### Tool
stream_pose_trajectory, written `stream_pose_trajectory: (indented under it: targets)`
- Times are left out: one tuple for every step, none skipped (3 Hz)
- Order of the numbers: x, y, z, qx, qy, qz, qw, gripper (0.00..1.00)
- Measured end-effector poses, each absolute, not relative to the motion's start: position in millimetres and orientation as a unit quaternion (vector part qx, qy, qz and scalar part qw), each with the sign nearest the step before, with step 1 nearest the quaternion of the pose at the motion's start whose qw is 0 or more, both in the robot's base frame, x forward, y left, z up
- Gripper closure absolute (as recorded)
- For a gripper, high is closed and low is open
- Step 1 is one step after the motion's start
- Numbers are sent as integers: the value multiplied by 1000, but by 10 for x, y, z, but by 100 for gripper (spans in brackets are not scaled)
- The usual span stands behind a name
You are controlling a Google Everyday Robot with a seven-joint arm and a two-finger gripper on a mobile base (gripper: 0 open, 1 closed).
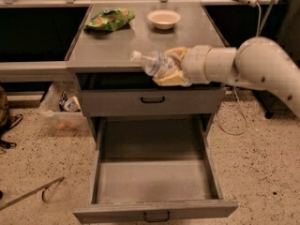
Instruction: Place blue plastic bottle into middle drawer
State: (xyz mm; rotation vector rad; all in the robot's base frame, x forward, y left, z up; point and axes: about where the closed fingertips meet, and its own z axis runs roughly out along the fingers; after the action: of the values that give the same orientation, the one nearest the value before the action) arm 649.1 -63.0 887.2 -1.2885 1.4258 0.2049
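The middle drawer point(154, 179) stands pulled wide open, down low in front. Above it, at the front edge of the desk point(112, 50), the pincer point(168, 67) is closed around the blue plastic bottle point(152, 62), which lies sideways and looks lifted off the top. Farther back sit a green bag point(110, 18) and a bowl point(164, 18). I think this is the carrying step: next the arm must go down over the open drawer, then let go

Hand point(169, 69) holds blue plastic bottle point(153, 63) by countertop's point(117, 46) front edge.
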Motion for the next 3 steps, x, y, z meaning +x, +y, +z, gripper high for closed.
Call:
stream_pose_trajectory:
  targets:
    - [6047, -241, 7731, -572, 630, 153, 503, 100]
    - [6047, -241, 7730, -572, 630, 153, 503, 100]
    - [5976, -213, 7521, -563, 640, 156, 498, 100]
